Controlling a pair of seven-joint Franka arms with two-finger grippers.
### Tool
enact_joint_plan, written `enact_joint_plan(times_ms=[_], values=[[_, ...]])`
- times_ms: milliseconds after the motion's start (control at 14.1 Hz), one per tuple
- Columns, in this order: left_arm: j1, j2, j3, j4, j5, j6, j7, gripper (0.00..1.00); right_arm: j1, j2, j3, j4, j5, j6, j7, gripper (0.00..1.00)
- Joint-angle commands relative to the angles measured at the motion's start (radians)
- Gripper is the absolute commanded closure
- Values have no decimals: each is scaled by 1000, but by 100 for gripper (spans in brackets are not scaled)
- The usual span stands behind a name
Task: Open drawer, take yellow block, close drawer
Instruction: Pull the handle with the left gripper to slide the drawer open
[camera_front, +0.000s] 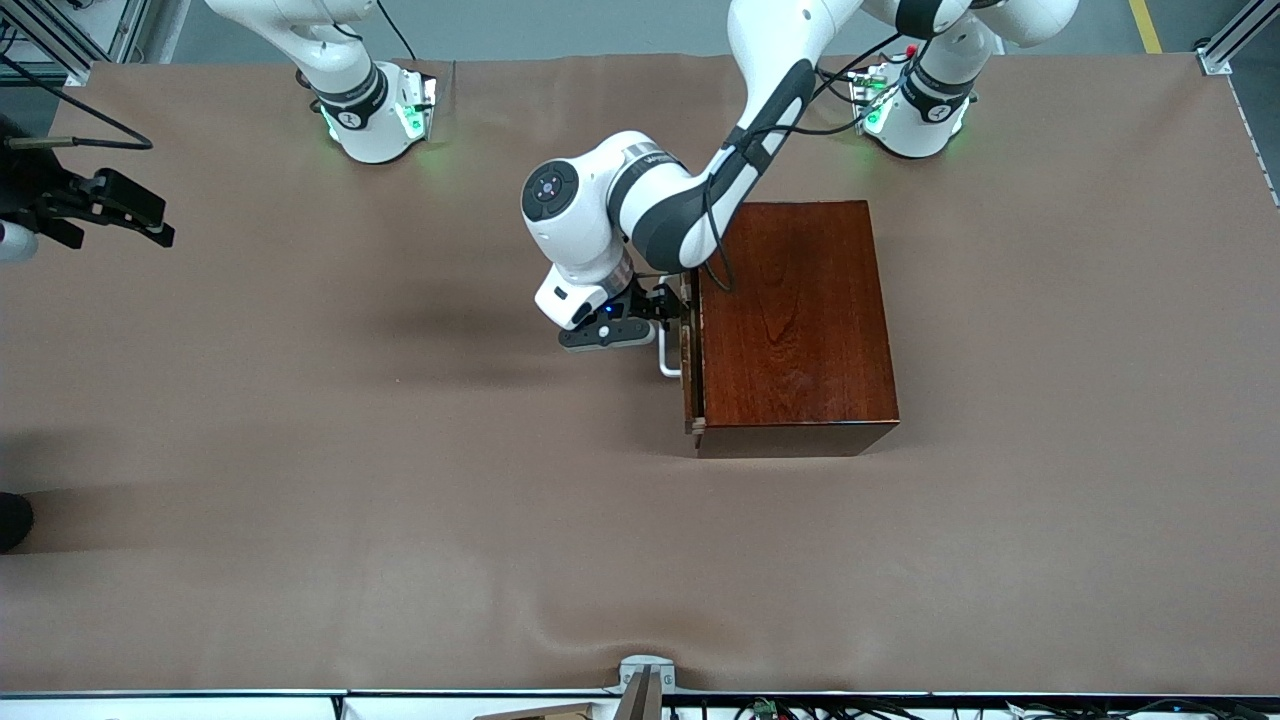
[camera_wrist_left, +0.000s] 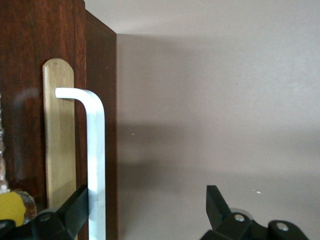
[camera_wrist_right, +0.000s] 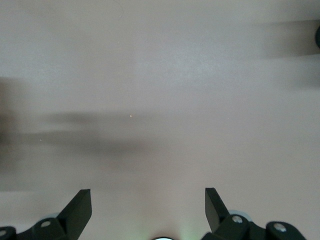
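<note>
The dark reddish-brown box (camera_front: 790, 320) stands mid-table. Its drawer (camera_front: 690, 350) faces the right arm's end and looks shut or barely ajar. The white U-shaped handle (camera_front: 665, 360) sticks out from the drawer front. My left gripper (camera_front: 668, 315) is open at the handle. In the left wrist view the handle (camera_wrist_left: 96, 150) runs past one fingertip (camera_wrist_left: 77, 205), while the gripper (camera_wrist_left: 147, 210) gapes wide beside it. A small yellow patch (camera_wrist_left: 10, 207) shows at that view's edge; I cannot tell what it is. The yellow block does not show in the front view. My right gripper (camera_front: 150, 225) waits open.
The brown cloth-covered table (camera_front: 400, 500) spreads around the box. The right gripper (camera_wrist_right: 147, 210) hangs over bare cloth at the right arm's end. A small metal bracket (camera_front: 645, 680) sits at the table edge nearest the front camera.
</note>
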Motion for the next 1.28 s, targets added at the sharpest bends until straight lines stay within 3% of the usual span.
enact_joint_plan(times_ms=[0,1206], values=[[-19,37,-5,36,9,46,-52,0,-20,7,15,15,-8,-4,1,0],[-22,57,-15,39,-57,239,-220,0,-31,18,13,16,-11,-7,-4,0]])
